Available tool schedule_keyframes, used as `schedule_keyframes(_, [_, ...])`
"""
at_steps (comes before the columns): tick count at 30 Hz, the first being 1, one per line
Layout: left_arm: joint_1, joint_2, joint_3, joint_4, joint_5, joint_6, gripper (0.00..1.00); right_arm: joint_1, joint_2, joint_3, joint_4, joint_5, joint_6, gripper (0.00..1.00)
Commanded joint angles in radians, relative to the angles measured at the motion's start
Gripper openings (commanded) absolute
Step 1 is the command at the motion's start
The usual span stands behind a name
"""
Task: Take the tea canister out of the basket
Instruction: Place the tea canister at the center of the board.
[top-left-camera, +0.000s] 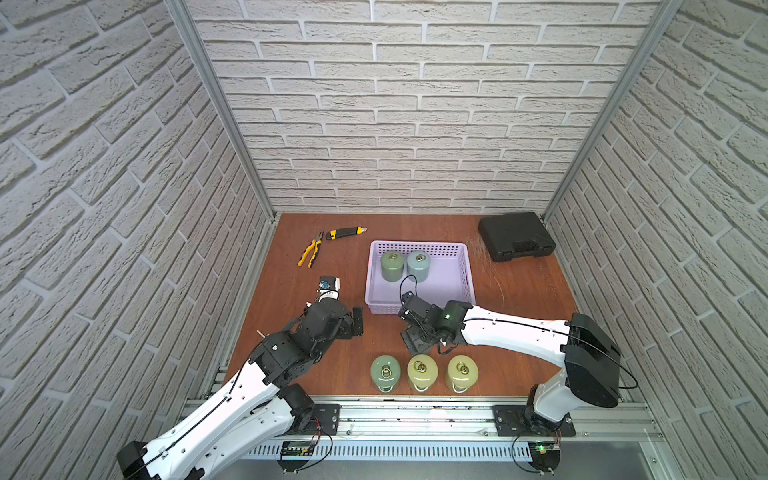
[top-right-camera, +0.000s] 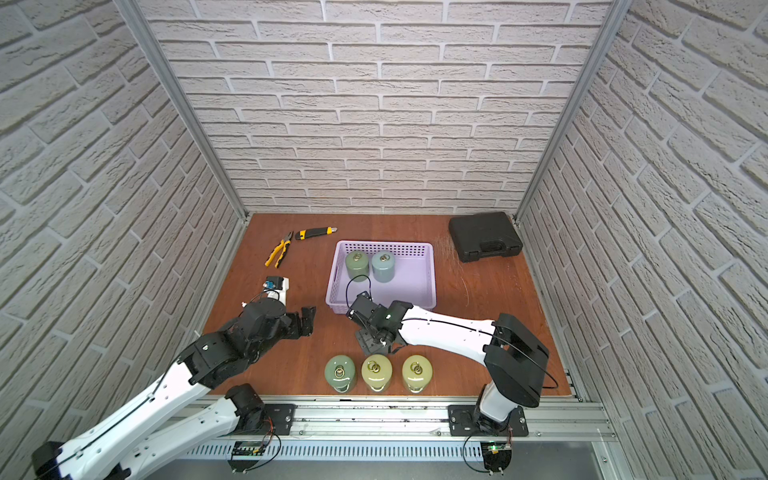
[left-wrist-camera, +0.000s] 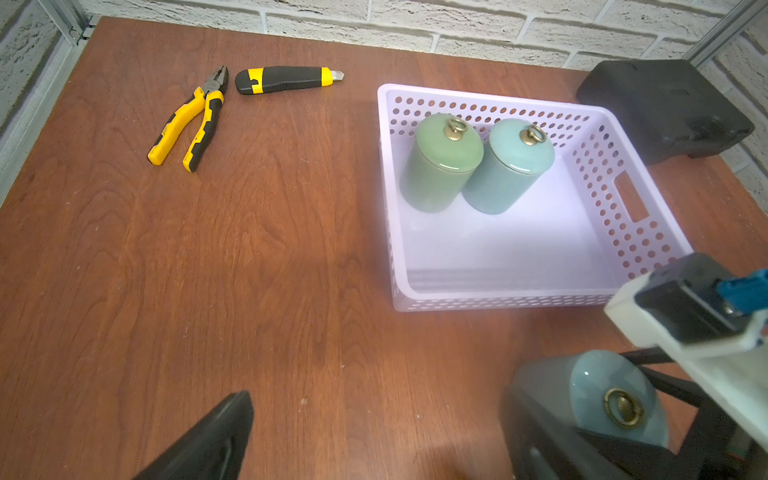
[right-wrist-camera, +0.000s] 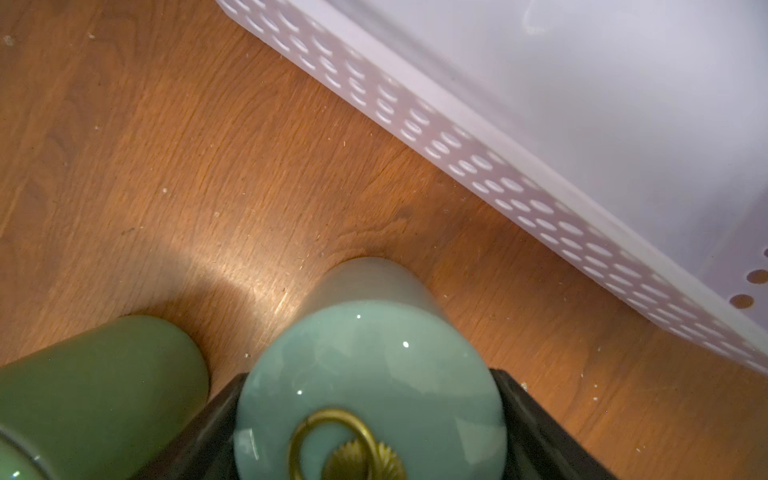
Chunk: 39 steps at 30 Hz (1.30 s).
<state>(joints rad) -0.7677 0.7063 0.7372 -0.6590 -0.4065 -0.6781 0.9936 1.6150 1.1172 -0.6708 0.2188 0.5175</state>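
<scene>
The lavender basket sits mid-table and holds two upright tea canisters at its far left, one green and one pale blue. My right gripper hangs just outside the basket's near wall, shut on a third, pale blue-green canister. Its base is close to the wood; contact cannot be told. In both top views the wrist hides it. My left gripper stands open and empty to the left of the basket.
Three canisters stand in a row near the front edge: green and two yellow-green. The green one is right beside the held canister. Pliers and a utility knife lie far left, a black case far right.
</scene>
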Motion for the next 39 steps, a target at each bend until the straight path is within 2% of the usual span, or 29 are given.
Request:
schedule_keyframes(1, [0.005, 0.002, 0.008, 0.009, -0.008, -0.005, 0.98, 0.012, -0.001, -0.007, 0.051, 0.004, 0.016, 0.49])
schedule_keyframes(4, [0.005, 0.004, 0.006, 0.012, -0.008, -0.006, 0.98, 0.011, 0.002, -0.01, 0.048, 0.002, 0.019, 0.53])
schedule_keyframes(14, [0.005, 0.002, 0.0, 0.016, -0.011, -0.018, 0.98, 0.011, -0.011, -0.016, 0.027, 0.016, 0.024, 0.84])
schedule_keyframes(22, [0.005, 0.005, -0.003, 0.031, -0.007, -0.018, 0.98, 0.01, -0.034, -0.013, 0.012, 0.025, 0.02, 1.0])
schedule_keyframes(28, [0.005, 0.01, 0.009, 0.047, 0.002, 0.01, 0.98, 0.011, -0.063, 0.011, -0.01, 0.015, 0.005, 1.0])
schedule_keyframes(39, [0.011, 0.161, 0.08, 0.118, 0.034, 0.167, 0.98, 0.008, -0.128, 0.132, -0.121, 0.012, -0.026, 1.0])
